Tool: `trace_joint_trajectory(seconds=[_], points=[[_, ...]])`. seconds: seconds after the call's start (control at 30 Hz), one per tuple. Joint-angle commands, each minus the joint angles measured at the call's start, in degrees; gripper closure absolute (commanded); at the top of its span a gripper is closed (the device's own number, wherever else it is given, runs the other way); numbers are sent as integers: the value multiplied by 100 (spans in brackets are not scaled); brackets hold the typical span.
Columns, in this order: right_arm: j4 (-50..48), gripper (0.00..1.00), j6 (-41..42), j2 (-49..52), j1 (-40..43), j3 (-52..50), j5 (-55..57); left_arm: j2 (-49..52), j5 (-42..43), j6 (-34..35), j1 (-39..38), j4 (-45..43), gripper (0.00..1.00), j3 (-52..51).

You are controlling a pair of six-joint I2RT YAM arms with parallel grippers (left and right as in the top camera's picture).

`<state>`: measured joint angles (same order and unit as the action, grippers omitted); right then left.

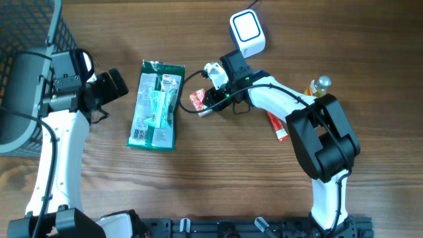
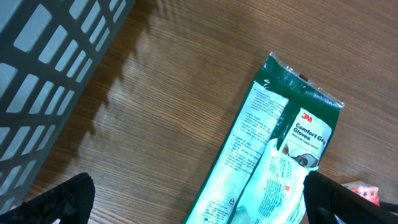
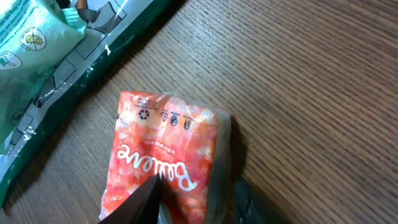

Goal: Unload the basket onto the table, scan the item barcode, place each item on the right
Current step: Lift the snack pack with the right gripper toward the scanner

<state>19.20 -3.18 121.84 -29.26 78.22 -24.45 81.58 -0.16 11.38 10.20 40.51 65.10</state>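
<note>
1. Red and glossy, the snack packet (image 3: 165,155) lies flat on the wooden table (image 1: 218,172), just beside the right edge of the green glove pack (image 1: 156,104). It looks like the item picked out for scanning.
2. The right gripper (image 3: 196,202) is low over the packet's near end, one finger over its printed face and the other past its edge. The jaws are partly drawn in. I cannot tell from the wrist view whether they already pinch the packet or only straddle its edge.
3. Taking it by the end makes sense. That leaves most of the printed face free to show to the reader.
4. The white scanner (image 1: 248,28) stands at the far edge of the table, close behind the right arm's wrist, so the carry should be short.
5. No barcode shows on the upward face, only the brand name and small recycling marks. The packet will probably need turning before the reader can see the code.
6. The left gripper (image 1: 109,86) hangs wide open and empty, near the left edge of the glove pack and beside the dark basket (image 1: 26,26). It seems to be parked out of the way.
7. A bottle (image 1: 322,84) and a second red wrapper (image 1: 279,127) lie by the right arm, likely waiting their turn.
</note>
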Motion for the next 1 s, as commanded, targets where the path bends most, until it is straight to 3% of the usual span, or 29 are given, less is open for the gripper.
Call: trace_joint_trajectory(seconds=[0.0, 0.1, 0.23, 0.37, 0.43, 0.47, 0.7, 0.83, 0.97], points=[[-81, 76, 74, 251, -15, -201, -90, -9, -15, -70, 20, -15, 0, 26], [-105, 93, 361, 96, 17, -120, -94, -9, -15, -70, 20, -15, 0, 26], [173, 96, 1019, -695, 380, 22, -730, -9, -15, -70, 20, -15, 0, 26], [540, 96, 1593, -1405, 1126, 22, -2444, -9, -15, -70, 20, -15, 0, 26], [973, 96, 1602, -1556, 1681, 20, -4330, -9, -15, -70, 20, -15, 0, 26], [1152, 96, 1576, -1556, 1825, 17, -4739, -9, -15, -70, 20, -15, 0, 26], [2903, 96, 70, -1556, 2483, -2, -6170, -9, -15, -70, 20, -15, 0, 26], [3462, 96, -599, -1558, 2527, 0, -6102, -9, -15, -70, 20, -15, 0, 26], [3644, 96, -761, -1589, 2520, 0, -6102, -9, -15, -70, 20, -15, 0, 26]])
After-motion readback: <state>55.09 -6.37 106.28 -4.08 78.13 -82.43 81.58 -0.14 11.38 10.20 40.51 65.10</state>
